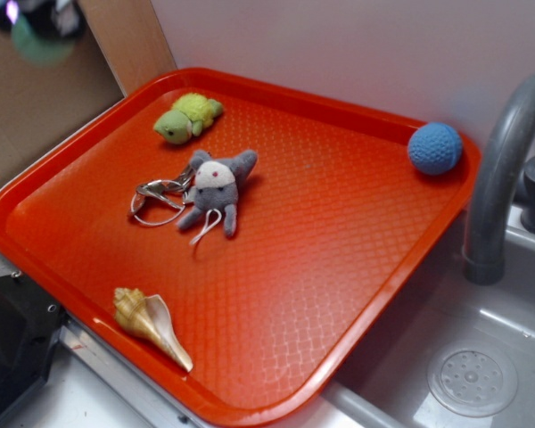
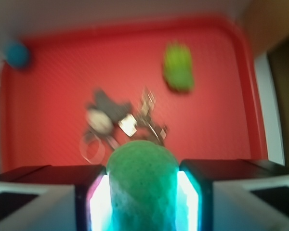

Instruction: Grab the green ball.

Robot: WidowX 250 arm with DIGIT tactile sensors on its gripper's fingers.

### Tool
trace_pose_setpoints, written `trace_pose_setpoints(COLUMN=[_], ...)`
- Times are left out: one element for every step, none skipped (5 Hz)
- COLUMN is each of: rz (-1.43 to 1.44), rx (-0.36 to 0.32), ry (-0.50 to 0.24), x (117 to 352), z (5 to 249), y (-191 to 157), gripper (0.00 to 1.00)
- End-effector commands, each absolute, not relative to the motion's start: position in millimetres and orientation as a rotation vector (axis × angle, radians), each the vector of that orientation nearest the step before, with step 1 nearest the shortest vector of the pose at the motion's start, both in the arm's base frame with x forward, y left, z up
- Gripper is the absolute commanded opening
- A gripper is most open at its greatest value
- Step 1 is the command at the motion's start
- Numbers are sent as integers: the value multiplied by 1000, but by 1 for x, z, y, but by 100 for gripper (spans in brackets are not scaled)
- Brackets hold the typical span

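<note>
Two black fingers (image 2: 48, 187) of the tool (image 2: 142, 192) clamp the pale green dimpled ball (image 2: 142, 183) between them, raised above the red plastic tray (image 2: 48, 72). Below lie a metal key ring (image 2: 94, 147) and grey plush toy (image 2: 106, 113). Farther off rest the yellow-green plush turtle (image 2: 178, 67) and, in the corner, the blue textured ball (image 2: 17, 54).

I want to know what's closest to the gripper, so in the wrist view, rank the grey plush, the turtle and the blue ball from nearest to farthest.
From the gripper, shut on the green ball:
1. Grey plush, just ahead, slightly left.
2. Turtle, farther ahead, right.
3. Blue ball, far left corner of the tray.
</note>
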State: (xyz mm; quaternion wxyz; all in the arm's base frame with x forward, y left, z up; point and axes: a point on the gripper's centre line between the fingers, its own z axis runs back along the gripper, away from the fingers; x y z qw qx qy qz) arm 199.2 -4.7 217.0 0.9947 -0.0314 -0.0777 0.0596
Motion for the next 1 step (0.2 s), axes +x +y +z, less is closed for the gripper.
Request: trace_pose_setpoints(rz=[215], rx=[-109], ry=[-310], x=[192], z=[236], y=[18], gripper=[0])
